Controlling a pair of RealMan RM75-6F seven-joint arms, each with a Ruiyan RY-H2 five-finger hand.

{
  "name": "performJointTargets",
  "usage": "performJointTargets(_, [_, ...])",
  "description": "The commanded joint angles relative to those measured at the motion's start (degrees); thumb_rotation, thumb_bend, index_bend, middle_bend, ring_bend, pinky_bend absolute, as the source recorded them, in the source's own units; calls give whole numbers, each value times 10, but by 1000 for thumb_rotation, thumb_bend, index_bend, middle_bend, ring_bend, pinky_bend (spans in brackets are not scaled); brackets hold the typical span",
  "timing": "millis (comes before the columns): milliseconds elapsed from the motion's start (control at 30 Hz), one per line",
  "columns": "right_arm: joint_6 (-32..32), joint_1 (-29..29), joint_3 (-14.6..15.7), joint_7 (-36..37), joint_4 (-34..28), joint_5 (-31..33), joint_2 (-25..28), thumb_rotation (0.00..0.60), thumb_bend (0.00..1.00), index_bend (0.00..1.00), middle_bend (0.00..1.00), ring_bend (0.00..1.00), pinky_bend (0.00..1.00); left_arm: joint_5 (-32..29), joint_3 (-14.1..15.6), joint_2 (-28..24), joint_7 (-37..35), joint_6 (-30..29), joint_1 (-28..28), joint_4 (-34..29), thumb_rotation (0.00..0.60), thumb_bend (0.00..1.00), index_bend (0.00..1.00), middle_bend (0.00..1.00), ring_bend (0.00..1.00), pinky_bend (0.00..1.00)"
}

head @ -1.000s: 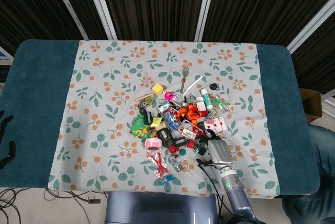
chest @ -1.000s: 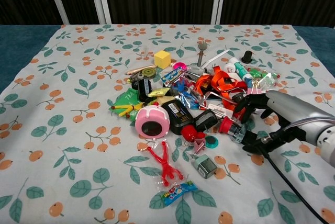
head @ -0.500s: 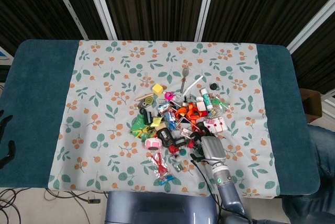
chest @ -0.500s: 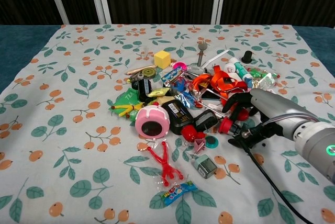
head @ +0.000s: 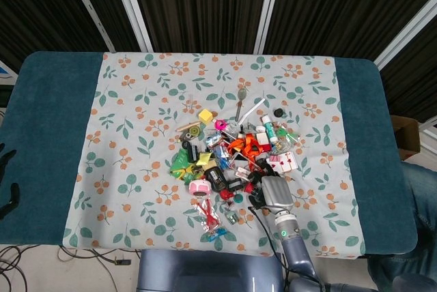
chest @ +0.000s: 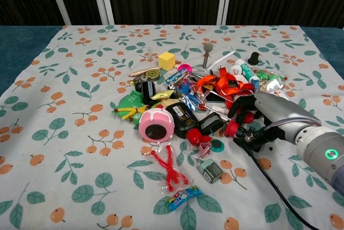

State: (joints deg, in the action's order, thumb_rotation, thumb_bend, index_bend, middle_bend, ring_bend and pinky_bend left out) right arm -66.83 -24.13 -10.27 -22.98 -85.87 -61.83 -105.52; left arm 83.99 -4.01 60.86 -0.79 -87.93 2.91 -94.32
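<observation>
red bit: that round red piece (chest: pixel 233 129) at the pile's right edge, lower right of centre in the chest view, is what your right hand (chest: pixel 259 116) sits on; in the head view it shows just left of your fingers.
right hand: grey shell, dark fingers (chest: pixel 240 108) curled down over the red bit and the clutter under it. Whether they actually pinch anything, I can't tell, the shell hides the tips. In the head view your hand (head: pixel 273 192) shows at the pile's lower right corner.
left hand: only a dark shape (head: pixel 5 179) at the far left edge of the head view, off the cloth. Can't tell how its fingers lie.
right next door: orange ribbon (chest: pixel 223 85) just above your fingers, teal disc (chest: pixel 216 145) just left of and below the red bit, black battery pack (chest: pixel 185 119) further left.
middle of the pile: pink tape measure (chest: pixel 156 124) with a dark centre, green packet (chest: pixel 130 103) above and left of it, yellow cube (chest: pixel 166 59) at the top of the heap.
lower strays: red stick figure toy (chest: pixel 169 168) and a small grey block (chest: pixel 209 170) below the pile, blue candy wrapper (chest: pixel 183 197) lowest of all.
top right: metal spoon (chest: pixel 207 51), black cap (chest: pixel 253 57), green-and-white tube (chest: pixel 246 72).
underneath: floral cloth (chest: pixel 70 133) with orange fruit and green leaves, on a teal table (head: pixel 41 121).
</observation>
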Motion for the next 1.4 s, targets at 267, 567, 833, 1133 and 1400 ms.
performJointTargets(267, [-1,-2,3,-4,3,1,0,600,355,480,548,223,244,-1,1,-1,0,1,0,0,600,583,99,0,32,73])
performJointTargets(567, [5,-2,5,9,1,0,7,600,362,539,603,285,244,0,1,-1,-1,1,0,-1,600,583,100,0,32,73])
performJointTargets(833, [-10,2,-5,46,-16,-24,22,600,386,576,626,310,244,0,1,-1,-4,2,-1,0,600,583,102,0,32,74])
performJointTargets(1133, [-8,8,-24,91,-77,-30,73,600,388,576,626,310,244,0,1,-2,-4,1,-1,-3,600,583,103,0,32,74])
performJointTargets(1400, [31,16,-112,204,-207,16,207,600,387,576,624,310,244,1,1,-2,-6,0,-1,-3,600,583,103,0,32,74])
